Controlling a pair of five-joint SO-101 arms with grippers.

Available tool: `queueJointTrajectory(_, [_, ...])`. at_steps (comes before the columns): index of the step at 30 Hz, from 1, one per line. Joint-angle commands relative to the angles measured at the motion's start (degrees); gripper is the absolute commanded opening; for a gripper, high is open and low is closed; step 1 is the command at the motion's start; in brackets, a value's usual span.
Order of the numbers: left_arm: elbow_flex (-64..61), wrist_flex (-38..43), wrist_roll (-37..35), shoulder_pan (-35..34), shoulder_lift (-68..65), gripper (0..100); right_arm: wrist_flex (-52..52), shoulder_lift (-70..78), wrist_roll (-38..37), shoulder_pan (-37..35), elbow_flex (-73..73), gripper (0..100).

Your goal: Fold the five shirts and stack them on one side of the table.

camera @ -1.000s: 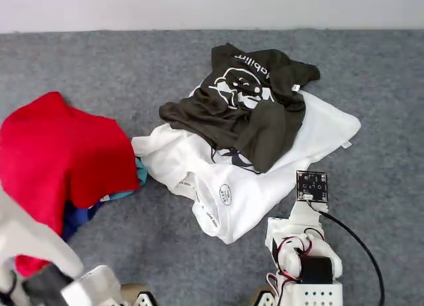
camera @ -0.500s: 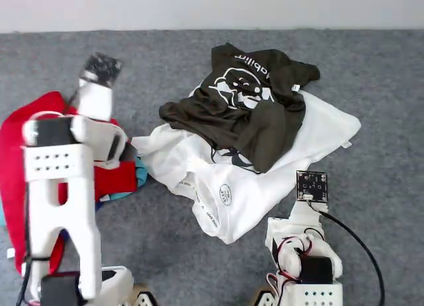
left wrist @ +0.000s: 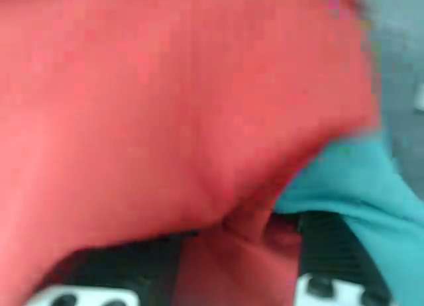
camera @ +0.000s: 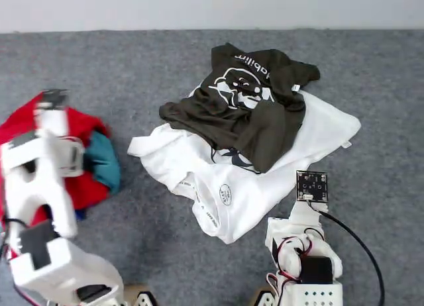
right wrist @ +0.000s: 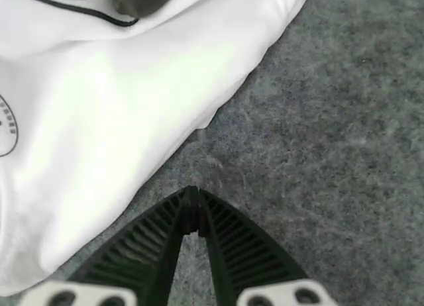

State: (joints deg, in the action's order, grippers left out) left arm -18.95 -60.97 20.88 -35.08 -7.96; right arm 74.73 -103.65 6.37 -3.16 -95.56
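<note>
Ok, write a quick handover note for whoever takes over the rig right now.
Left gripper: closing on the red shirt at the table's left side, with the teal shirt bunched against it.
Right gripper: shut, empty, over bare table by the white shirt.
Dark shirt: crumpled on the white one, mid-table.
Done: nothing looks folded or stacked.
Left: fold every shirt, stack on one side.
</note>
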Motion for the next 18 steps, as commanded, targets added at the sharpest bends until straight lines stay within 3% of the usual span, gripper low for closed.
queueJointTrajectory(1, [7.3, 1.0, 0.6, -7.9, -1.3, 24, 0.2, -0.3, 0.4, 0.2, -0.8, 0.9])
queueJointTrajectory(4, [11.0, -3.4, 0.6, -8.4, -1.3, 24, 0.2, -0.3, 0.4, 0.2, -0.8, 0.9])
queueJointTrajectory(8, [17.2, -15.0, 0.6, -5.1, -1.2, 24, 0.2, -0.3, 0.4, 0.2, -0.8, 0.9])
queueJointTrajectory(18, [32.3, -37.5, -1.5, 11.9, -1.2, 24, 0.2, -0.3, 0.4, 0.2, -0.8, 0.9])
